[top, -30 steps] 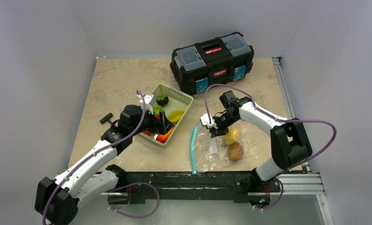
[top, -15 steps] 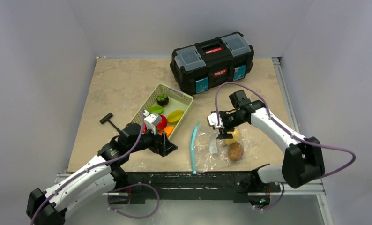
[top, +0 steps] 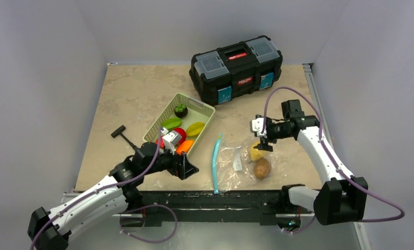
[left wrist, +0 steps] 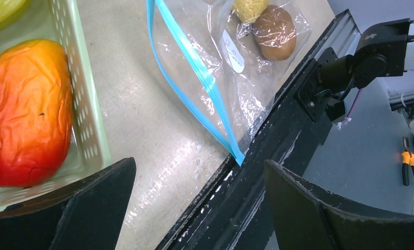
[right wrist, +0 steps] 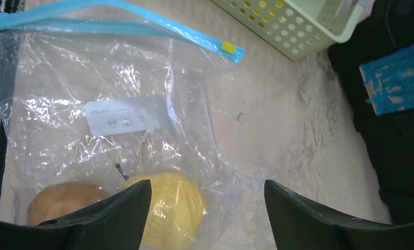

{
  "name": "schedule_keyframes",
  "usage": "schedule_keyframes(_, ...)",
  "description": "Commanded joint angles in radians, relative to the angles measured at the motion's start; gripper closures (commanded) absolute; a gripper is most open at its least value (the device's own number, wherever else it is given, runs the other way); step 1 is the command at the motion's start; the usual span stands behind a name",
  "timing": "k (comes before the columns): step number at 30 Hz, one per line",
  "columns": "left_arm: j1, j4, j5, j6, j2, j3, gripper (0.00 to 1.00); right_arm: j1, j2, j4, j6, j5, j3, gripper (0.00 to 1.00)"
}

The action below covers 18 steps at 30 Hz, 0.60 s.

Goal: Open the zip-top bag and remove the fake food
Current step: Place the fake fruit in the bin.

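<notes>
I have my left arm stretched low and forward, the left claw (top: 186, 167) turned rightward, its black fingers spread wide with nothing between them. My right arm arches up and bends inward, the right claw (top: 264, 144) pointing down, fingers likewise parted and empty.

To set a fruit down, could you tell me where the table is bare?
Bare: far-left tabletop, left of toolbox and basket; also the far-right corner beside the toolbox. Also bare: between basket and zip-top bag, by the left gripper.

Bare tabletop strip (top: 204, 156) separates basket (top: 209, 112) from zip-top bag (top: 231, 172).
</notes>
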Motion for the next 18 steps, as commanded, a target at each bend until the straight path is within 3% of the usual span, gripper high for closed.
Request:
schedule_keyframes(1,-0.006,0.051,-0.017,-0.017,-0.02,-0.014,0.08,-0.076,-0.037,-0.07,-0.051,-0.054,-0.003,0.22)
schedule_keyframes(18,-0.007,0.107,0.026,-0.034,-0.023,-0.05,0.09,-0.113,-0.01,-0.175,-0.302,0.138,-0.098,0.22)
